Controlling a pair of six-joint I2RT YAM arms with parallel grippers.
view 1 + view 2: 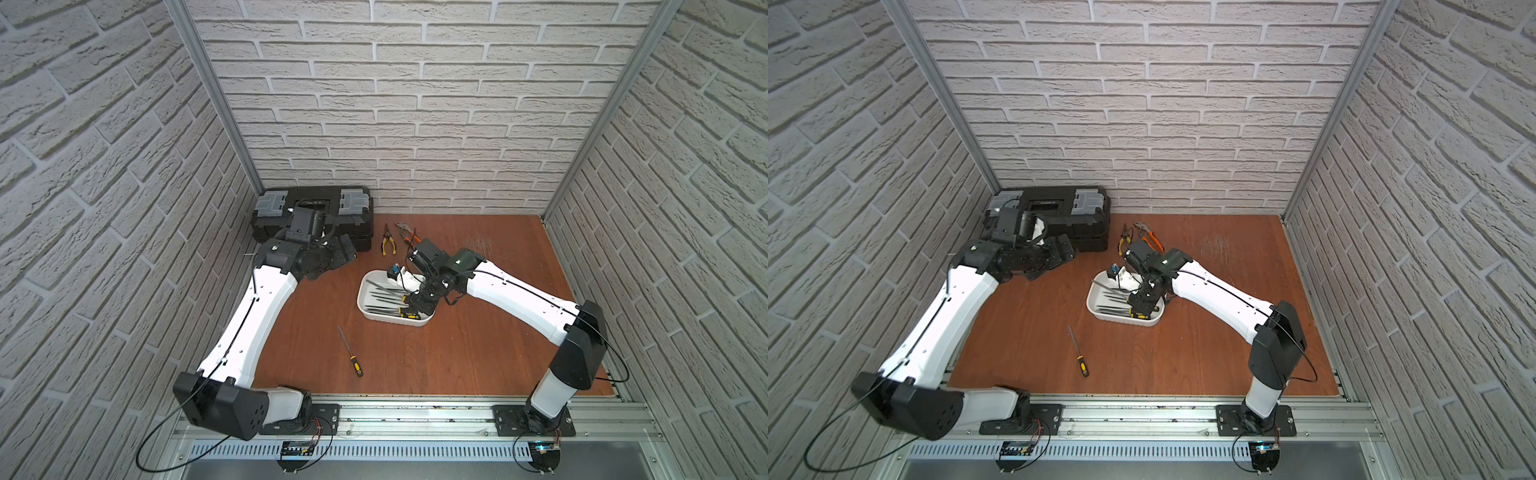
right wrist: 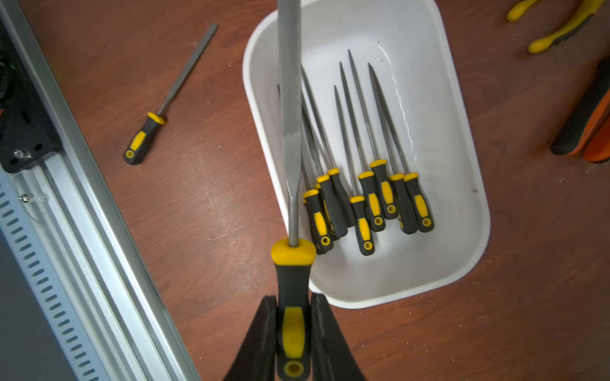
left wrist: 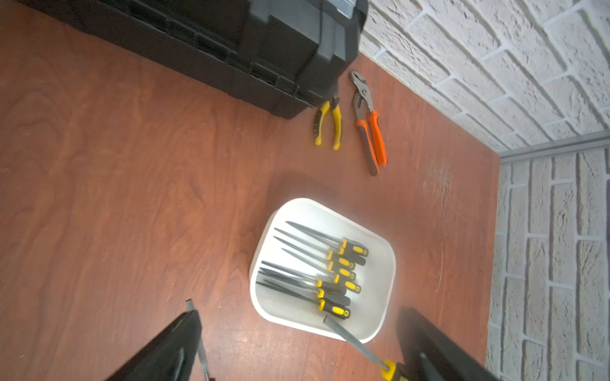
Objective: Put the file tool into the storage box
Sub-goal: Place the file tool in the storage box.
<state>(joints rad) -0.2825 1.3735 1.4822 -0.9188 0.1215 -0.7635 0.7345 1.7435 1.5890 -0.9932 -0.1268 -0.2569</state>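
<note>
In both top views, mid-frame, the right gripper (image 1: 413, 308) hangs over the white storage box (image 1: 384, 319). Left wrist view: the left gripper (image 3: 298, 315) shows fingers wide apart along the bottom edge. Right wrist view: at bottom centre, the jaws clamp the file tool (image 2: 289, 132) by its handle, and its blade reaches over the box's left side.

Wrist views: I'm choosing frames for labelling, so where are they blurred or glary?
Left wrist view: soft all over, the files in the storage box smeared. Right wrist view: mostly crisp, glare streaks on the storage box wall, the held file slightly soft.
</note>
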